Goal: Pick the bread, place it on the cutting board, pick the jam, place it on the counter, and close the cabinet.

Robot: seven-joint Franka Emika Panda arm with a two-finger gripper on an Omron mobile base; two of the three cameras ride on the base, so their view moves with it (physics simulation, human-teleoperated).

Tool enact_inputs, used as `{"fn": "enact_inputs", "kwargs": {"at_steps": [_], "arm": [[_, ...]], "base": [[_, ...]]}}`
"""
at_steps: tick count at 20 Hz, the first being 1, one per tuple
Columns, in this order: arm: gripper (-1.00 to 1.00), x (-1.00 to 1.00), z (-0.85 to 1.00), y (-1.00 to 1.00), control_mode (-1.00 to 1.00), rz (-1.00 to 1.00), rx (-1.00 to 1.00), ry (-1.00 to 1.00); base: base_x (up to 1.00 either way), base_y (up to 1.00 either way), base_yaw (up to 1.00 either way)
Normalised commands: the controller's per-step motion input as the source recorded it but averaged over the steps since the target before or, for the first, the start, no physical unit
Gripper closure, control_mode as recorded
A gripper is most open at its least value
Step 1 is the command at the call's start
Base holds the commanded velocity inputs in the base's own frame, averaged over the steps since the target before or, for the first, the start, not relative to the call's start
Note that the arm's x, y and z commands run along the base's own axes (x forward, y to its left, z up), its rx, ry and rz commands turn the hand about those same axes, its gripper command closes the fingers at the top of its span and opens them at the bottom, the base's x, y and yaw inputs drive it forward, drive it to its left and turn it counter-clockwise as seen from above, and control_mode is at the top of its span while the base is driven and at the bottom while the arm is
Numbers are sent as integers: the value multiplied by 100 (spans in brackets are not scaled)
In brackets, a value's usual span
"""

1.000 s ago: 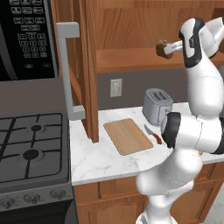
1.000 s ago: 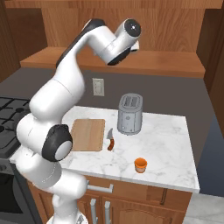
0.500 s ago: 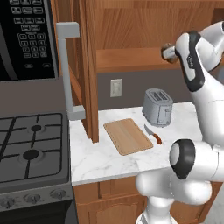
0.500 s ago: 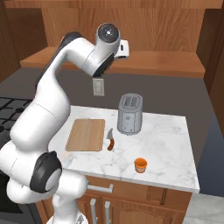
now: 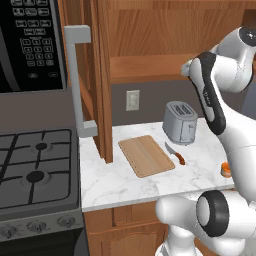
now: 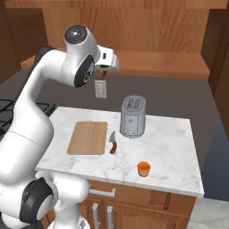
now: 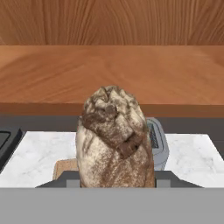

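On the counter point(image 6: 170, 147) at mid-frame stand 1 toaster point(image 6: 133, 116), 1 cutting board point(image 6: 87, 137), 1 knife point(image 6: 112, 144) and 1 jam jar point(image 6: 143, 168). 1 bread loaf point(image 7: 114, 138) fills the center of the hand view. At the left are 1 microwave point(image 5: 30, 45), 1 stove point(image 5: 35, 167) and 1 open cabinet door point(image 5: 102, 75); 1 wall outlet point(image 5: 132, 100) sits behind.

On the counter point(image 6: 170, 143), the knife point(image 6: 112, 144) lies between cutting board point(image 6: 88, 137) and toaster point(image 6: 133, 116).

The bread point(image 7: 114, 140), dark and speckled, stood upright between the finger tips. Behind it lay the white counter point(image 7: 39, 153), a toaster point(image 7: 158, 142) and a corner of the cutting board point(image 7: 65, 169)
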Motion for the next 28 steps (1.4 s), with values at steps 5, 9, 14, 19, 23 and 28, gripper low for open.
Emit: {"fn": "enact_inputs", "kwargs": {"at_steps": [5, 9, 14, 19, 23, 28], "arm": [[100, -43, 0, 21, -100, -14, 0, 17], [100, -5, -1, 24, -100, -1, 0, 10], [100, 0, -11, 27, -100, 0, 0, 11], [100, 0, -28, 19, -100, 0, 0, 7], [100, 0, -40, 15, -100, 0, 0, 6], [100, 0, -46, 7, -100, 0, 0, 3]], "base": [[0, 0, 0], [0, 0, 0], [0, 0, 0], [0, 0, 0], [0, 0, 0], [0, 0, 0]]}}
